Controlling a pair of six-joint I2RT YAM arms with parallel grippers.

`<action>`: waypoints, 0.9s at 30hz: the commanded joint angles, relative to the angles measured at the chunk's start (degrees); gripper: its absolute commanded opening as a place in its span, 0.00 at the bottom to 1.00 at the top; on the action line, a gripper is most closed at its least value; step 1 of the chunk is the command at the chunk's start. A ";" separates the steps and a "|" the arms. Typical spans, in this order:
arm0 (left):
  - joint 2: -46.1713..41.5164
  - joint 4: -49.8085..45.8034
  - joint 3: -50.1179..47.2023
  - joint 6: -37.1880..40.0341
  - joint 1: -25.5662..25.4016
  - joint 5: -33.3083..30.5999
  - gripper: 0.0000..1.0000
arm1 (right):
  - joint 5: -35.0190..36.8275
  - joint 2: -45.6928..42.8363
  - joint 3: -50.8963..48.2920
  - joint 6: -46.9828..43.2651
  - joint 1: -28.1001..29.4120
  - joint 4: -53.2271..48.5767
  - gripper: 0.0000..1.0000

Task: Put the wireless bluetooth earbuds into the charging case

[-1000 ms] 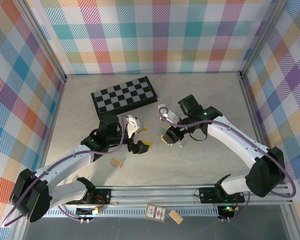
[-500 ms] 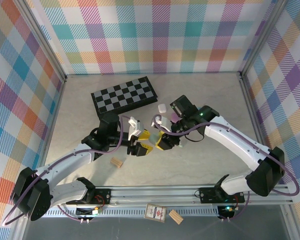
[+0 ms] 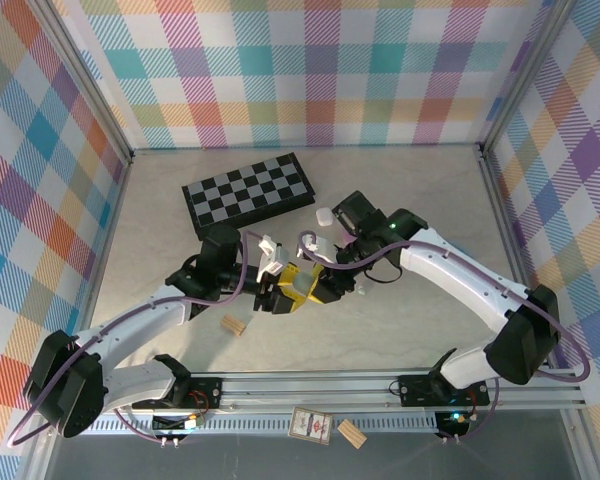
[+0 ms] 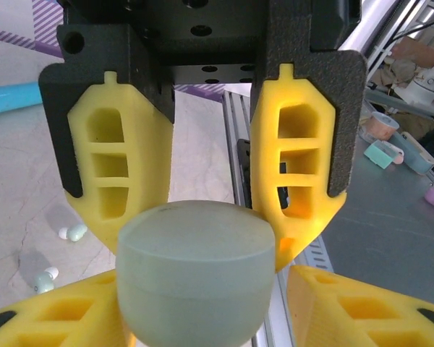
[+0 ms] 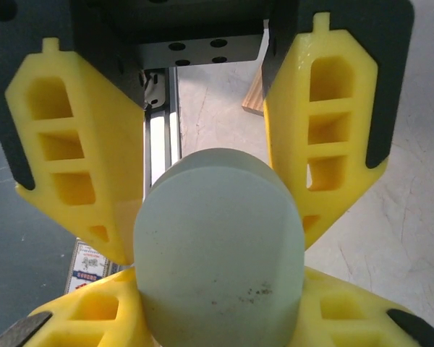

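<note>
the top camera sits high behind the arm bases and looks down and forward over the whole table (image 3: 410,330) from far off. each wrist camera looks out along its own yellow fingers, left gripper (image 4: 202,231) and right gripper (image 5: 213,238), from very near. both wrist views share the pale case (image 4: 192,289) and the other gripper's fingertips along the lower edge.

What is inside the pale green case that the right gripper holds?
The case looks closed, so its inside is hidden. Its shell shows, pinched by the right gripper. Two pale earbuds lie on the table.
</note>
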 commanded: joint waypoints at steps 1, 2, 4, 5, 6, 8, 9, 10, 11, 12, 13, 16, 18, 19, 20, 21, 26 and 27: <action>-0.06 2.26 1.86 0.27 -0.65 3.60 0.50 | -1.86 0.82 1.90 -2.11 0.43 -1.11 0.27; -0.14 2.26 1.86 0.28 -0.66 3.71 0.49 | -1.81 0.90 1.99 -2.22 0.57 -1.17 0.27; -0.13 2.10 1.85 0.25 -0.66 3.81 0.48 | -1.86 1.15 2.12 -2.45 0.57 -1.57 0.27; -0.19 2.01 1.94 0.36 -0.66 3.90 0.48 | -1.99 1.25 2.24 -2.69 0.58 -1.78 0.27; -0.16 1.92 1.99 0.34 -0.66 4.11 0.48 | -2.02 1.47 2.38 -2.86 0.55 -2.06 0.26; -0.07 1.53 2.20 0.52 -0.61 4.51 0.48 | -2.25 1.83 2.68 -3.17 0.61 -2.66 0.26; -0.01 1.27 2.30 0.71 -0.66 4.62 0.48 | -2.15 1.99 2.78 -3.26 0.61 -2.75 0.26; -0.04 1.02 2.36 0.79 -0.65 4.66 0.48 | -2.17 2.11 2.82 -3.27 0.61 -2.82 0.25; 0.02 0.53 2.60 1.00 -0.66 4.78 0.48 | -2.17 2.29 2.87 -3.27 0.61 -2.88 0.25; 0.02 -0.16 2.77 1.47 -0.66 4.87 0.48 | -2.05 2.46 3.02 -3.22 0.62 -2.98 0.25; -0.04 -0.77 2.99 1.77 -0.66 4.92 0.48 | -1.96 2.60 3.15 -3.33 0.61 -3.18 0.25; -0.02 -1.14 3.18 2.02 -0.65 4.94 0.48 | -1.82 2.83 3.31 -3.44 0.70 -3.19 0.25; 0.11 -1.16 3.31 2.01 -0.65 5.07 0.47 | -1.81 2.89 3.44 -3.53 0.66 -3.17 0.25; 0.20 -1.24 3.44 2.05 -0.65 5.19 0.47 | -1.66 3.09 3.53 -3.53 0.70 -3.19 0.25; 0.28 -1.34 3.48 2.01 -0.66 5.32 0.46 | -1.64 3.27 3.53 -3.52 0.70 -3.19 0.25; 0.32 -1.49 3.53 2.12 -0.66 5.34 0.45 | -1.66 3.37 3.57 -3.61 0.70 -3.28 0.25; 0.39 -2.04 3.83 2.48 -0.65 5.93 0.43 | -1.61 3.80 3.70 -3.71 0.68 -3.63 0.25; 0.36 -2.21 3.82 2.56 -0.70 6.02 0.42 | -1.48 3.77 3.67 -3.70 0.70 -3.62 0.26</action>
